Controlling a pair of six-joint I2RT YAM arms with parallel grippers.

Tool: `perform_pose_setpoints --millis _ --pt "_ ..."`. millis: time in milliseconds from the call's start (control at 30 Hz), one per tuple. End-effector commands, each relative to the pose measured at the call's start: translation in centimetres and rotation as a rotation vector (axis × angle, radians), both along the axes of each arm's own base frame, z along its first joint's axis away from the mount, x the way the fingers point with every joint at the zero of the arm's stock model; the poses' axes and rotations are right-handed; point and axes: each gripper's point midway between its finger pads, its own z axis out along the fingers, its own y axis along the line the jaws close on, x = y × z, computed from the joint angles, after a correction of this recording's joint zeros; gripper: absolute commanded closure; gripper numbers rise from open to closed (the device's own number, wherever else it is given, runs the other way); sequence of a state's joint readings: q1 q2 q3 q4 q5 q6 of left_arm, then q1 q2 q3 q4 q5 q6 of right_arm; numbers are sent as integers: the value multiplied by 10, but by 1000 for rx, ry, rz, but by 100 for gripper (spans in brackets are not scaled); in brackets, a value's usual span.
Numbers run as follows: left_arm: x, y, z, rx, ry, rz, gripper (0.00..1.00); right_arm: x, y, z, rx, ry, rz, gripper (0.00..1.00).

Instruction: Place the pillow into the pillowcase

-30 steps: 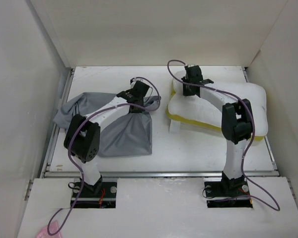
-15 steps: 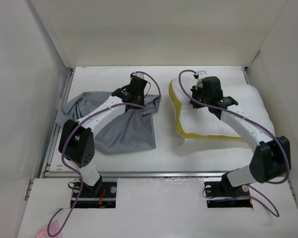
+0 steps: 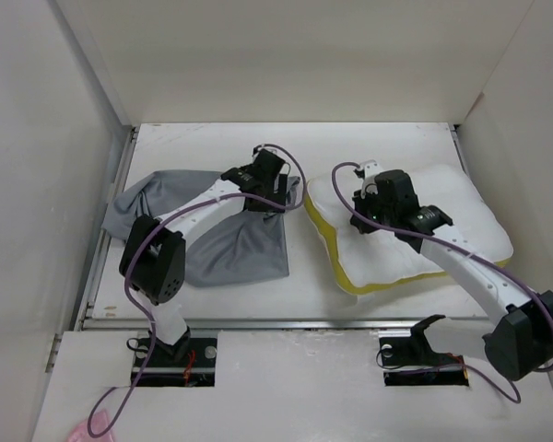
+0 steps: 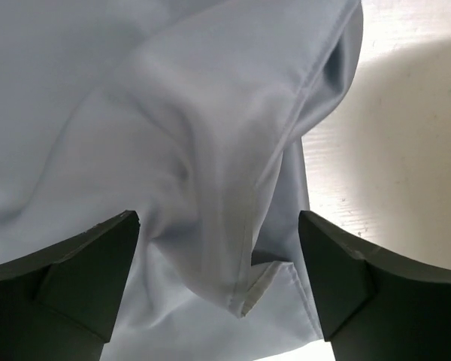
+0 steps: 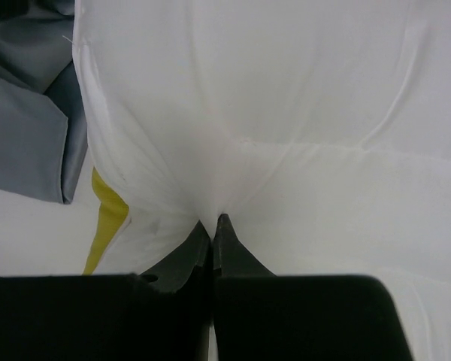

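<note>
Pinching a tuft of the pillow [image 5: 286, 90] with the right claw [image 5: 213, 223], fingers [image 5: 227, 244] pressed tight together, white cloth puckering into radiating creases at the tips. Resting on the right half of the table [image 3: 203, 147], skewed, with the yellow band [image 5: 111, 214] running along the left and near edges in the top view. Gripping near the pillow's left end, toward the far side. Reaching with the right arm [image 3: 470, 272] low from its base at the near right, elbow swung wide toward the right edge, forearm slanting back leftward across the pillow's top, wrist angled down into it.

Lying on the left half of the table, the pillowcase [image 3: 230, 249]: grey, crumpled, spread from the far left toward the middle, right edge just beside the pillow's yellow-edged corner; touching or apart, cannot tell. Poised over the pillowcase's far right corner, the left claw [image 3: 267, 175], fingers [image 4: 75, 271] spread wide and clamping nothing, with a raised fold and a hemmed edge of grey cloth lying in the gap between them in the left wrist view. Arching up from its base at the near left, the left arm [image 3: 198, 207], elbow bent over the near left part of the cloth, forearm stretching away and rightward to the claw.
</note>
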State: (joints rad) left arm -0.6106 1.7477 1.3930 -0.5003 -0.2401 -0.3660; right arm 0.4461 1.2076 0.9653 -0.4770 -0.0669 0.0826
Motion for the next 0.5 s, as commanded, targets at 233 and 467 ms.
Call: perform_pose_setpoints --millis 233,467 --pt "0 34 -18 265 33 145 47 -9 8 25 81 -65 18 100" --pt "16 22 13 209 -21 173 89 -33 40 22 54 -85 171 100"
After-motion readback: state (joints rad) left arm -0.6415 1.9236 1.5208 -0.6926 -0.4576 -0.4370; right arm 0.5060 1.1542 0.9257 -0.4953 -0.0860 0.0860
